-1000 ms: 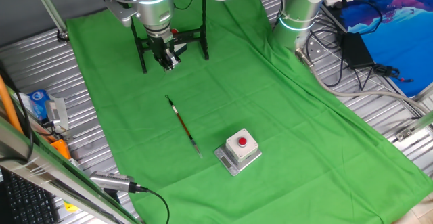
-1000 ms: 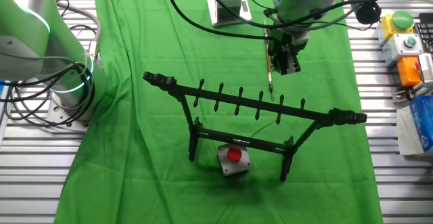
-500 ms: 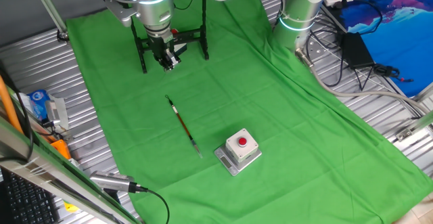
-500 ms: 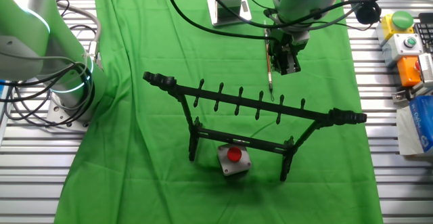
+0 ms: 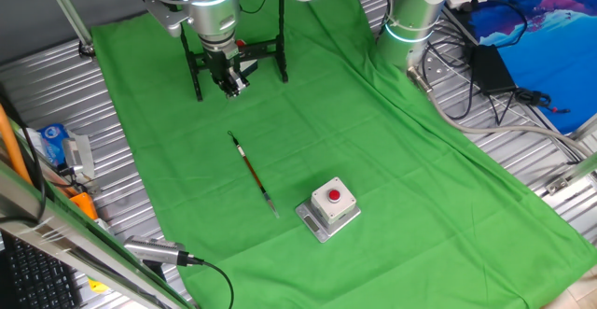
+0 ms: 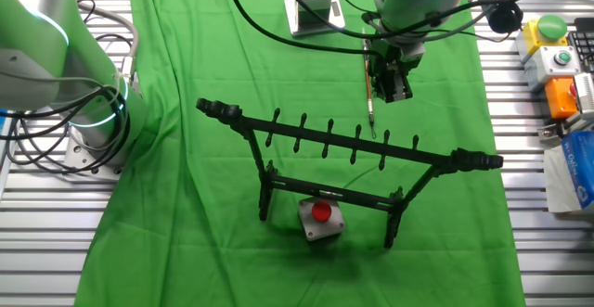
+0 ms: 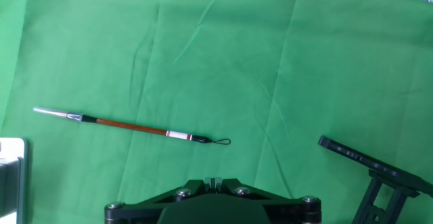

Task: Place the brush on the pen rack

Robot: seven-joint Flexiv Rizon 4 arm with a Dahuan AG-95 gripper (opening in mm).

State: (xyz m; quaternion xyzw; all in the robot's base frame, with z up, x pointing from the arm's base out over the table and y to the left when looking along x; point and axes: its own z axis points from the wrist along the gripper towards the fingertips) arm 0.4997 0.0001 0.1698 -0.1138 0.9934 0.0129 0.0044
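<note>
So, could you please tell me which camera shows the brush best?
The hand view: the brush lies unobstructed on the cloth, pale tip to end loop. One fixed view shows it small; in the other, the gripper partly hides it.

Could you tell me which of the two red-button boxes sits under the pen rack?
The smaller grey box, between the pen rack's legs; the other box lies beyond the brush.

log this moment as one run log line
stage: pre-grasp | gripper: above cloth near black metal pen rack, holding nothing | thin reddish-brown brush: flat on green cloth, untouched | rack: no brush
</note>
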